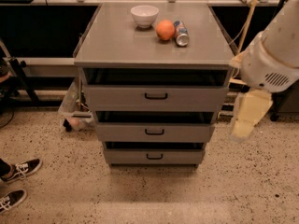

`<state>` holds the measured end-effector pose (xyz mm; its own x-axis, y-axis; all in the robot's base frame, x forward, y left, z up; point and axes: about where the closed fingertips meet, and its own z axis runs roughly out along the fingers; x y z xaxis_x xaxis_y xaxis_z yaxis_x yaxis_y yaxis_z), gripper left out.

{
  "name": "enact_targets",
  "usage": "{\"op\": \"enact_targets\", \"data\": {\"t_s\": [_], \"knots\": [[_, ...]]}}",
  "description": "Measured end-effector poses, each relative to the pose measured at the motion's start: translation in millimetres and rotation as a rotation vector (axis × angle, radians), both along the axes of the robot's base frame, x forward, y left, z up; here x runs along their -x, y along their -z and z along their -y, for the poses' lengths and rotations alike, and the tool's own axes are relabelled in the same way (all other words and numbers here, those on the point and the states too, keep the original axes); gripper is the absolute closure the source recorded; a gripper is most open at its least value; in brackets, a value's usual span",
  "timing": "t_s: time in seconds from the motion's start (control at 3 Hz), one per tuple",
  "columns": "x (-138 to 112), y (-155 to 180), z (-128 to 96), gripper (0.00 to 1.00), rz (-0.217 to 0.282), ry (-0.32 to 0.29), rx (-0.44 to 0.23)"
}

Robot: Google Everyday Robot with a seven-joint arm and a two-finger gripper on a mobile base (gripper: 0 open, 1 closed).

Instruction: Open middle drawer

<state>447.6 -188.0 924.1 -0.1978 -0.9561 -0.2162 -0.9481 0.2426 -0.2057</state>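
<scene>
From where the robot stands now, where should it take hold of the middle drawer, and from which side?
Probably the small black bar handle at the centre of the middle drawer front. It lies horizontal and stands off the flat panel, so come straight from the front and close on it vertically. The gripper hangs right of the cabinet, so it must move left first.

Three grey drawers [156,97] — the middle drawer [154,132] among them — one bowl [144,15], one orange [165,30], one can [181,33], two shoes [21,169], one gripper [247,118] at right.
</scene>
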Motion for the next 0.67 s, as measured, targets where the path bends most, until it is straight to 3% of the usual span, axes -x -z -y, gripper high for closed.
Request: {"op": "enact_targets", "data": {"t_s": [0.33, 0.67], "knots": [[4, 57, -26, 0.0, -0.099, -0.067, 0.022], [-6, 97, -56, 0.0, -0.136, -0.116, 0.069]]}}
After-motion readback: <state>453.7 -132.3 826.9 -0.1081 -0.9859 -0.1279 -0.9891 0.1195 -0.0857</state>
